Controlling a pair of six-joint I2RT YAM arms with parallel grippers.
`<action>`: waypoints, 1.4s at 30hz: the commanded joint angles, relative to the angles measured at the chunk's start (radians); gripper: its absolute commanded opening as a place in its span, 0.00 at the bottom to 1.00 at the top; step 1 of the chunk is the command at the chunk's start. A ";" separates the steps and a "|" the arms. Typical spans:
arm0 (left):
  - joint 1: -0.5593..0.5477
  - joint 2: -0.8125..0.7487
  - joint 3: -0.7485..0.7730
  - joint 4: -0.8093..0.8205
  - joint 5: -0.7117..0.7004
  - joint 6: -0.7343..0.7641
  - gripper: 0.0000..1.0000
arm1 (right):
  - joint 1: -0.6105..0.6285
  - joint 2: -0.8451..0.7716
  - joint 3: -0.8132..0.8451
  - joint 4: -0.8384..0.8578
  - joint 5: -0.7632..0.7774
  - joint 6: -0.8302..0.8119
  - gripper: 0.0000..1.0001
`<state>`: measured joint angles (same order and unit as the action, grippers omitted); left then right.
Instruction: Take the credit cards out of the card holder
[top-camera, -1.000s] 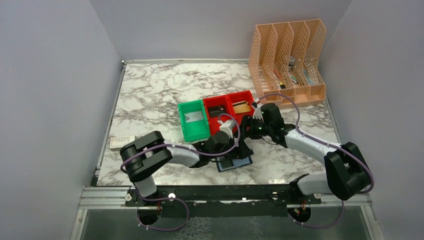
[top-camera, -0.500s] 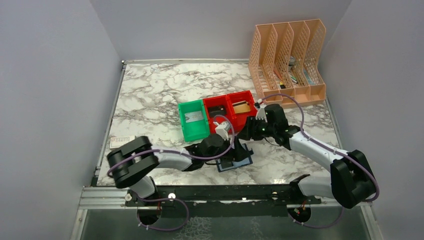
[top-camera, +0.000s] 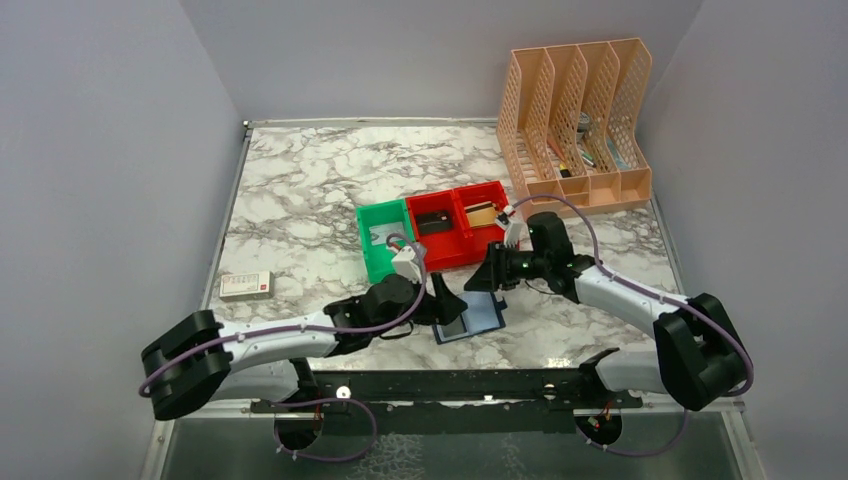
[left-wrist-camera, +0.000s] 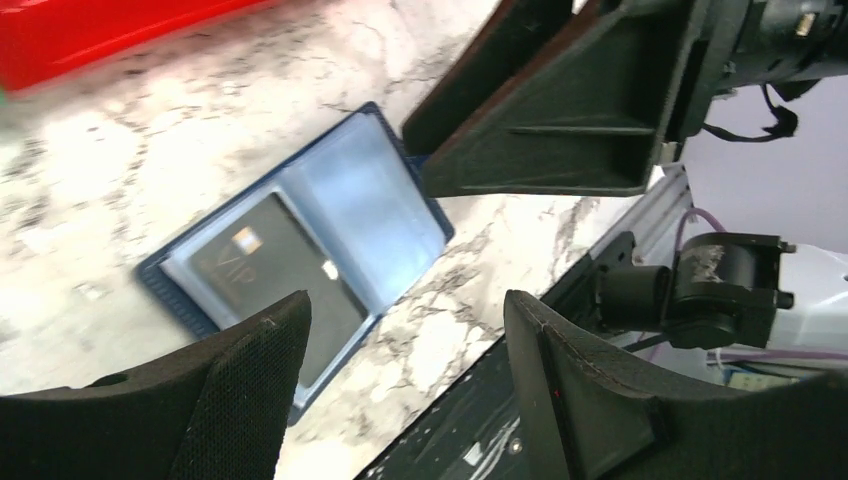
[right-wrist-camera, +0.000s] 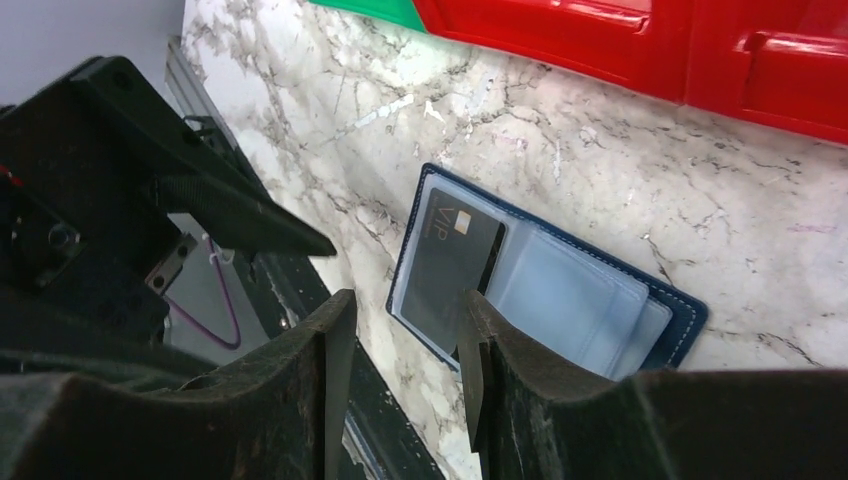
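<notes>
Hovering low, left gripper (top-camera: 446, 300) and right gripper (top-camera: 480, 277) crowd the card holder (top-camera: 483, 317).

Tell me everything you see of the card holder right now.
The card holder lies open and flat on the marble table near its front edge, before the red bins. Dark navy cover, stitched edge, translucent grey-blue pockets. One pocket holds a black VIP card. The right gripper hovers over it; contact unclear.

Robotics lab enclosure, plain grey walls (top-camera: 110, 150), marble-patterned table (top-camera: 300, 180), metal mounting rail (top-camera: 500, 402)
</notes>
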<state>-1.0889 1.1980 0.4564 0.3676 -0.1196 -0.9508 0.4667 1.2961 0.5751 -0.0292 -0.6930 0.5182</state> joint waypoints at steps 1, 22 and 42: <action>-0.002 -0.142 -0.021 -0.222 -0.142 0.000 0.73 | 0.028 0.012 -0.006 0.037 -0.044 -0.008 0.42; 0.000 -0.243 -0.062 -0.307 -0.159 -0.033 0.70 | 0.170 0.136 -0.013 0.093 0.069 0.013 0.34; -0.001 0.126 0.122 -0.217 -0.028 0.005 0.59 | 0.171 0.196 -0.089 0.074 0.320 0.081 0.25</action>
<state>-1.0885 1.2850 0.5457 0.1291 -0.1761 -0.9627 0.6357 1.4918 0.5240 0.0624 -0.4942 0.5934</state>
